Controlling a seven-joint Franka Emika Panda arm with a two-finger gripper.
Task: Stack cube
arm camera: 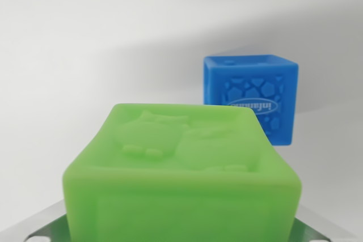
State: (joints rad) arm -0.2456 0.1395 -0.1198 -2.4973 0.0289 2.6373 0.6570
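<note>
At six o'clock your hand (181, 233) grips the green cube (181, 174); the blue cube (252, 97) sits at one o'clock.

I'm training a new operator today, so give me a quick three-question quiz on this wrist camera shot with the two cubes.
1. True or false: the blue cube is stacked on the green cube.
2. Which cube is nearer the camera? A) green B) blue C) both equally
3. Fill in: the blue cube appears toward the wrist view's ____ of the green cube's centre.

Key:
1. False; it stands apart, behind the green cube on the white surface.
2. A; the green cube fills the foreground.
3. Right.
</note>
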